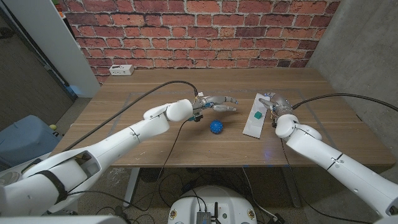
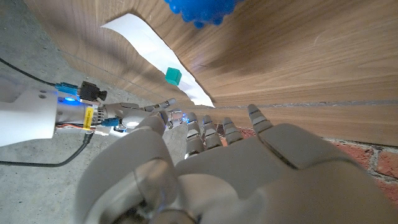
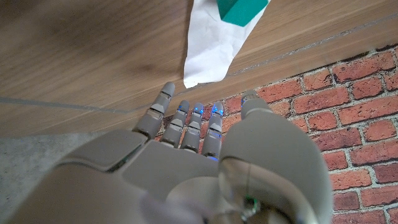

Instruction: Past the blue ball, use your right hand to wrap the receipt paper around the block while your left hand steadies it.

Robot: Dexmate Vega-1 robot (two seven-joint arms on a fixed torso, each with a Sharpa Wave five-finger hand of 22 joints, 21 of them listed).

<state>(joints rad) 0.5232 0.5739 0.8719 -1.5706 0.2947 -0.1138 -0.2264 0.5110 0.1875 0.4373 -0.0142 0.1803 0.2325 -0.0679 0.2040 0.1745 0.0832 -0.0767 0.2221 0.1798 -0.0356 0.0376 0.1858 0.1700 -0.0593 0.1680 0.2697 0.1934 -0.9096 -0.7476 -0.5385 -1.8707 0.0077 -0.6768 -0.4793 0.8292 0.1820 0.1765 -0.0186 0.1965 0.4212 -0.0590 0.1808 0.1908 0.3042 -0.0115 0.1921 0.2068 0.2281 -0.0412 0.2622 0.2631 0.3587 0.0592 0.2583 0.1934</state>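
Block (image 1: 256,116) on paper strip (image 1: 255,124), ball (image 1: 216,127) just left, small white box at far-left table (image 1: 155,149) edge.

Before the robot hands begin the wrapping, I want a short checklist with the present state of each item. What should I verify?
1. Green block sits on the receipt paper: ok.
2. Paper lies flat, not yet wrapped: ok.
3. Right robot hand holds nothing, fingers apart, at the paper's far end: ok.
4. Left robot hand steadies the block: not ok; it hovers apart, holding nothing.
5. Blue ball lies clear of the paper: ok.
6. Right robot hand touches the paper: cannot tell.
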